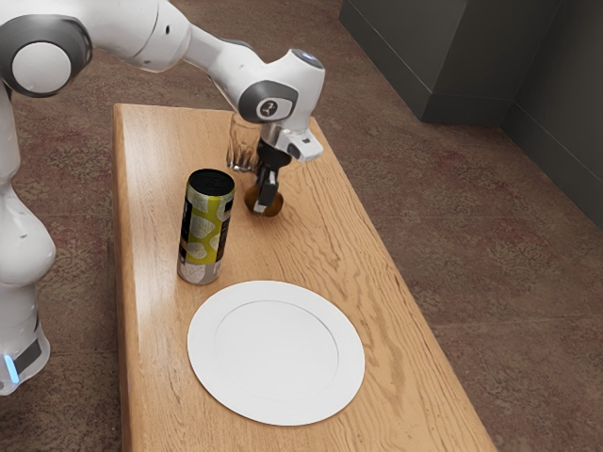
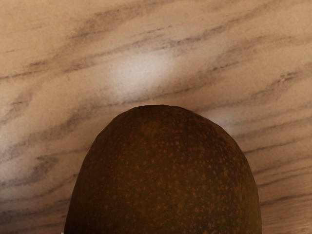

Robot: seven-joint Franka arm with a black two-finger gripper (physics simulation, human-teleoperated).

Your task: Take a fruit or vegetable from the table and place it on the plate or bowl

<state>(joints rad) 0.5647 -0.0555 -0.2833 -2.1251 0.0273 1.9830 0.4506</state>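
— Brown speckled flooring is surrounding a long wooden table (image 1: 377,273), and dark grey walls are closing off the far corner. What is the arm busy with?

— It is holding the gripper (image 1: 267,191) pointed straight down at a brown kiwi (image 1: 265,205), which is lying on the wood directly beneath it. In the wrist view the fruit's speckled skin is bulging up just under the hand, with bare wood grain beyond it.

— Is it gripping the fruit?

— I cannot tell. The hand is hiding the contact, so I am not calling it open or closed. I am guessing the downward pose is chosen because a round fruit is best taken across its middle.

— And the neighbours?

— A clear glass (image 1: 242,146) is standing just beyond the gripper, on the side away from the plate. A tall can (image 1: 205,226) is standing upright near the gripper, on the plate's side. Both are sitting close, so a vertical approach is probably sparing them a knock.

— Where is the fruit heading?

— A white plate (image 1: 275,350) is lying well apart from the gripper, past the can. The carry is likely needing to clear that can.

— Any writing?

— None that I am making out. The can is wearing a yellow-green and black pattern, but no brand or word is readable.
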